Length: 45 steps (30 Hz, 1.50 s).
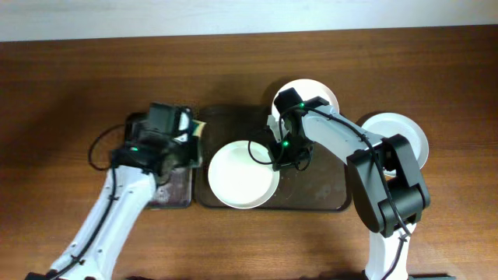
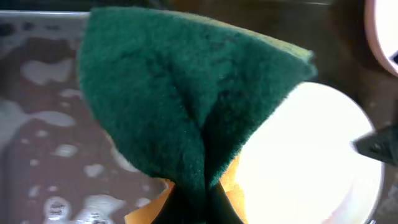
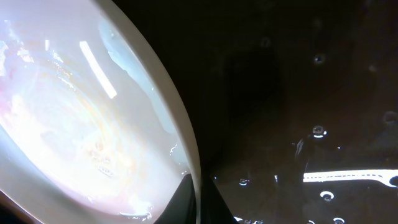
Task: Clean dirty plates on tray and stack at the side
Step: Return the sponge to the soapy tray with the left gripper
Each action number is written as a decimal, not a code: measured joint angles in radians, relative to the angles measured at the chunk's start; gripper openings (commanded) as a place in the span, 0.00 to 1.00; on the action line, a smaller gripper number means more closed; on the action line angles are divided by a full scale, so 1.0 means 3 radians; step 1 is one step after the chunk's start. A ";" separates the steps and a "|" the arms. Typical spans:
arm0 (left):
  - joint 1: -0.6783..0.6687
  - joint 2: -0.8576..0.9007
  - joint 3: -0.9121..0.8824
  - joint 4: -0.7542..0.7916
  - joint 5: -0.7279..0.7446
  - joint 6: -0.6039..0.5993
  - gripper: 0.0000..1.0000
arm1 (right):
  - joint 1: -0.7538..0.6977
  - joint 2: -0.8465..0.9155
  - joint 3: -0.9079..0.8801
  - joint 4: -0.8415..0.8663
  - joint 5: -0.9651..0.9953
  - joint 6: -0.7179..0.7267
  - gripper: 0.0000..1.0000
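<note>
A pale plate (image 1: 237,177) lies on the left half of the dark brown tray (image 1: 319,187). My right gripper (image 1: 275,159) is shut on this plate's right rim. In the right wrist view the rim runs between the fingers (image 3: 199,202), and the plate (image 3: 74,112) shows faint pinkish smears and wet streaks. My left gripper (image 1: 185,138) is shut on a green and yellow sponge (image 2: 186,99), held over the gap between the small tray and the plate (image 2: 311,162). A white plate (image 1: 311,91) sits at the tray's back edge. Another white plate (image 1: 401,134) lies on the table at the right.
A smaller black tray (image 1: 167,190) with soapy water (image 2: 37,124) stands left of the brown tray, under my left arm. The brown tray's right half (image 3: 298,93) is wet with droplets. Brown wooden table (image 1: 62,93) all round.
</note>
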 measured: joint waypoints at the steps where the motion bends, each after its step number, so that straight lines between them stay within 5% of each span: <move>1: 0.0174 0.0047 -0.0001 0.0000 0.0062 0.0120 0.00 | 0.0000 0.0000 0.0000 0.0001 -0.0001 0.0003 0.04; 7: 0.0544 0.0841 -0.0037 -0.0006 0.0136 0.0455 0.00 | 0.0000 0.0000 0.0000 0.0001 0.0000 0.0001 0.04; 8: 0.0548 0.0985 -0.0045 0.0006 0.0135 0.0477 0.13 | 0.0000 0.0000 0.0000 0.0001 0.0000 0.0000 0.04; 9: 0.0548 0.1074 -0.0048 0.0017 0.0136 0.0478 0.68 | 0.0000 0.0000 0.0000 0.0001 -0.0001 0.0001 0.04; 10: 0.0548 0.1153 -0.0048 0.0031 0.0136 0.0481 1.00 | 0.0000 0.0000 0.0000 0.0001 0.0000 0.0001 0.04; 14: 0.0565 0.1162 -0.0050 0.0064 0.0088 0.0512 1.00 | 0.0000 0.0000 0.0000 0.0000 0.0001 0.0001 0.04; 18: 0.0563 0.1162 -0.0052 0.0342 0.0085 0.0514 0.92 | 0.0000 0.0000 0.0000 0.0000 0.0000 -0.0001 0.04; 20: 0.0562 0.1197 -0.0052 0.0486 0.0088 0.0514 0.77 | 0.0000 0.0000 0.0000 0.0000 0.0001 -0.0001 0.04; 21: 0.0562 0.1265 -0.0052 0.0510 0.0086 0.0520 0.64 | 0.0000 0.0000 0.0000 0.0001 0.0000 0.0000 0.04; 23: 0.0563 0.1303 -0.0045 0.0572 0.0074 0.0539 0.12 | 0.0000 0.0000 0.0000 0.0001 0.0001 -0.0003 0.04; 24: 0.0562 0.1310 -0.0045 0.0594 0.0075 0.0538 0.00 | 0.0000 0.0000 0.0000 0.0001 0.0000 0.0001 0.04; 28: 0.0553 0.1329 -0.0032 0.0628 0.0135 0.0538 0.00 | 0.0000 0.0000 0.0000 0.0000 0.0000 0.0000 0.04; 30: 0.0553 0.1329 0.0024 0.0521 0.0114 0.0538 0.87 | 0.0000 0.0000 0.0000 0.0000 0.0000 -0.0001 0.04; 32: 0.0553 0.1329 0.0094 0.0364 0.0050 0.0546 0.88 | 0.0000 0.0000 0.0000 0.0000 0.0000 0.0001 0.04; 36: 0.0553 0.1328 0.0149 -0.0168 0.0019 0.0539 0.77 | 0.0000 0.0000 0.0000 0.0000 0.0000 0.0000 0.04; 37: 0.0553 0.1328 0.0149 -0.0253 0.0018 0.0539 0.65 | 0.0000 0.0000 0.0000 -0.0001 0.0000 0.0000 0.04; 40: 0.0553 0.1328 0.0149 -0.0332 0.0023 0.0546 0.00 | 0.0000 0.0000 0.0000 -0.0001 0.0000 -0.0001 0.04; 45: 0.0553 0.1328 0.0149 -0.0340 0.0033 0.0549 0.00 | 0.0000 0.0000 0.0000 -0.0001 0.0000 0.0000 0.04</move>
